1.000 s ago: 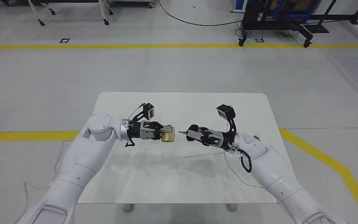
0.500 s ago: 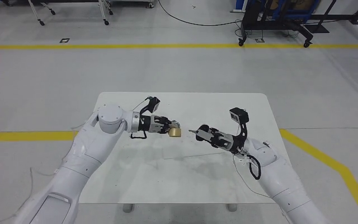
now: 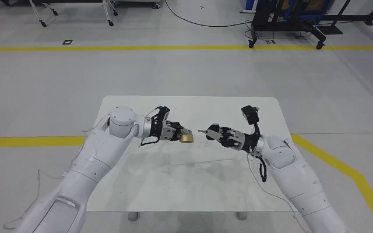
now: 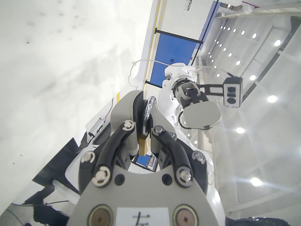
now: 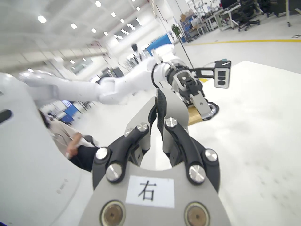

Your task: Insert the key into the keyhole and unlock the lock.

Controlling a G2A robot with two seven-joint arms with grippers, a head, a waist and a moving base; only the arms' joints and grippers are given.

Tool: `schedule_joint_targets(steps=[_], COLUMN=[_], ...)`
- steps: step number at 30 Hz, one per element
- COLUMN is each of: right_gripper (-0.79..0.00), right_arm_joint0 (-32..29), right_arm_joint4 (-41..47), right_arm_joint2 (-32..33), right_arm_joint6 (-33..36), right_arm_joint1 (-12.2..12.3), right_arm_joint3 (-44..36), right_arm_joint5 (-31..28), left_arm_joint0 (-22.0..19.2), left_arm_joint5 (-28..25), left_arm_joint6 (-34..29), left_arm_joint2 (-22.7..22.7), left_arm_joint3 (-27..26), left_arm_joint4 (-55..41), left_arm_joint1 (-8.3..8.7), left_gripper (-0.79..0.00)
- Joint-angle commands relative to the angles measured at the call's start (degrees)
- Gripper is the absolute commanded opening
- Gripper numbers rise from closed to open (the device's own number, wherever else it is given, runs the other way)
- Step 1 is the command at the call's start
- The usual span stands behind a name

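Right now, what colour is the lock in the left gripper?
The lock is brass gold, its shackle silver; top view shows it best.

Shows brass-gold on the padlock (image 3: 186,138) body and bright silver along its shackle (image 4: 146,114). Silvery grey on the key (image 3: 201,131). Matt grey on the finger shells of the left gripper (image 4: 144,105) and the right gripper (image 5: 157,109), with ribbed black pads, black links and shiny silver screw heads; a white label with a black mark on each wrist plate. Plain white on the table (image 3: 192,180), with faint dark specks. Pale grey on the floor (image 3: 175,76), crossed by yellow lines (image 3: 175,48). Blue on the panels (image 4: 175,45) beyond.
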Motion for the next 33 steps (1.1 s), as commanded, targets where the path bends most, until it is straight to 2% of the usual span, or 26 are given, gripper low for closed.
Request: schedule_joint_targets(steps=[1, 3, 4, 9, 13, 16, 19, 33], right_gripper=[-0.785, -0.785, -0.785, -0.785, -0.785, -0.785, -0.785, -0.785], right_arm_joint0=[-1.1, -3.0, -4.0, -8.7, -11.8, -13.3, -14.3, -14.3], right_arm_joint4=[-8.1, -17.3, -21.3, -40.1, -50.8, -54.9, -55.9, -55.9], right_arm_joint2=[1.6, 4.6, 5.6, 7.8, 8.6, 8.4, 8.6, 8.6], right_arm_joint6=[-2.0, -5.8, -7.4, -11.1, -14.4, -16.3, -17.8, -17.8], right_arm_joint1=[0.2, 0.3, 0.4, 0.7, 0.8, 0.8, 0.9, 0.9], right_arm_joint3=[-1.6, -4.8, -6.5, -15.1, -20.9, -24.0, -25.7, -25.7], right_arm_joint5=[-1.4, 0.1, 0.9, 4.1, 9.5, 12.2, 13.0, 13.0], left_arm_joint0=[-2.4, -5.5, -6.9, -11.7, -14.5, -16.1, -17.2, -17.2], left_arm_joint5=[5.6, 10.5, 11.1, 10.1, 8.4, 7.1, 5.2, 5.2], left_arm_joint6=[-1.0, -5.4, -5.3, -6.3, -8.0, -9.3, -10.9, -10.9], left_arm_joint2=[3.1, 5.8, 7.2, 13.1, 16.8, 18.0, 17.8, 17.8], left_arm_joint3=[2.5, 6.8, 8.8, 16.7, 21.7, 25.0, 28.0, 28.0], left_arm_joint4=[1.5, -0.6, -0.6, -6.8, -11.7, -13.6, -14.5, -14.5], left_arm_joint1=[-1.02, -2.57, -3.28, -6.75, -9.42, -10.60, -11.19, -11.19], left_gripper=[-0.785, -0.785, -0.785, -0.785, -0.785, -0.785, -0.785, -0.785])
